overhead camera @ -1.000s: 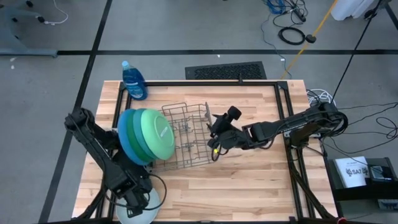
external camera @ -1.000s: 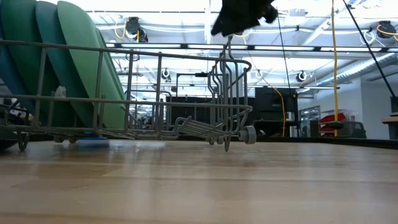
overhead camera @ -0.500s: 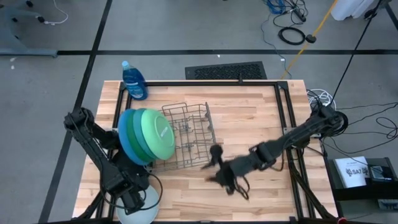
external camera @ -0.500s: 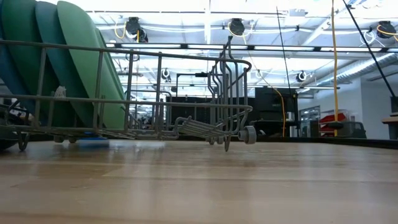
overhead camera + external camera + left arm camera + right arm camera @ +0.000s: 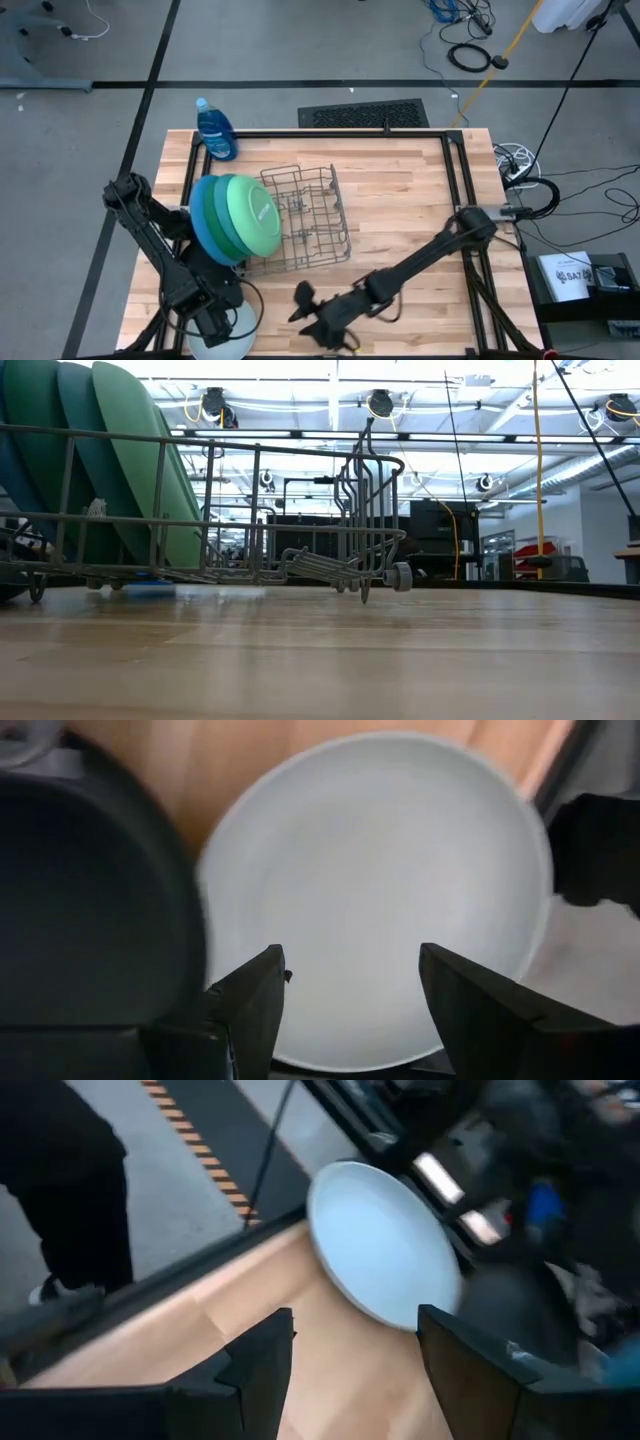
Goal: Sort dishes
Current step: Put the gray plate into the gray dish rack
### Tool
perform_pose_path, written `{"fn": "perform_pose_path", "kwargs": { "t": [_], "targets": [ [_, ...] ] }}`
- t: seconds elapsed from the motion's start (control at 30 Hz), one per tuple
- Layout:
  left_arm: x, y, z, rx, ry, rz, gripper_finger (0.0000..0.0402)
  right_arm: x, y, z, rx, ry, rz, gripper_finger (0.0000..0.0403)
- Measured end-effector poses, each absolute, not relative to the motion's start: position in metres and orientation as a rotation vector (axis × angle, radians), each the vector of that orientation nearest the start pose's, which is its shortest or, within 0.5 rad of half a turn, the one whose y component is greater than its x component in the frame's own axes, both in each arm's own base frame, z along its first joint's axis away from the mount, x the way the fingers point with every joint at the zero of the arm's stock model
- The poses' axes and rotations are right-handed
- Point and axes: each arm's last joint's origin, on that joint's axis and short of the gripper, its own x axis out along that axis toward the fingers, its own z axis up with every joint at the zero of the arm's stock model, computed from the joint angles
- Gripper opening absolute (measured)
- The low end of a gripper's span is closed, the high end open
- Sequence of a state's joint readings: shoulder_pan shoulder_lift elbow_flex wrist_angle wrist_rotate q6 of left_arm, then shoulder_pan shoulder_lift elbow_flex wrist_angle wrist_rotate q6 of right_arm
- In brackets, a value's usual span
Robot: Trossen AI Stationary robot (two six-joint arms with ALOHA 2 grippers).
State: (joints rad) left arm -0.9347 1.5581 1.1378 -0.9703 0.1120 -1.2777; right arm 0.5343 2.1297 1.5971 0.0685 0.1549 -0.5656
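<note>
- High view: the table (image 5: pixel 400 200) carries the wire rack (image 5: pixel 305 218) near its middle, and the large blue plate (image 5: pixel 199 225), the dark green plate (image 5: pixel 214 215), the teal plate and the light green plate (image 5: pixel 250 215) stand on edge at the rack's left side; this group has not shifted over the last second
- The right arm has swung away from the rack's right side to the table's front edge; the right gripper (image 5: pixel 305 305) now sits low near the front-left corner, fingers spread, holding nothing
- The pale blue-white plate (image 5: pixel 235 325) lies flat at the front-left corner, partly under the left arm; the right wrist view shows it just ahead of the right fingers (image 5: pixel 262 1365)
- The left gripper (image 5: pixel 345 990) hovers over that plate, jaws apart and not clamped, position unchanged
- Judgement: four plates are racked and the pale plate is the next pick; the right arm's move suggests an approach to it
</note>
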Motion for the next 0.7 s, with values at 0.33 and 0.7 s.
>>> {"fn": "perform_pose_path", "kwargs": {
  "t": [0.33, 0.7],
  "targets": [
    [0.168, -0.237, 0.229, -0.472, 1.510, 0.025, 0.0231, 0.491, 0.273, 0.183, -0.770, 0.378, 0.596, 0.0207],
    [0.158, -0.246, 0.230, -0.481, 1.491, 0.012, 0.0231, 0.524, 0.280, 0.149, -0.809, 0.309, 0.585, 0.0206]
  ]
}}
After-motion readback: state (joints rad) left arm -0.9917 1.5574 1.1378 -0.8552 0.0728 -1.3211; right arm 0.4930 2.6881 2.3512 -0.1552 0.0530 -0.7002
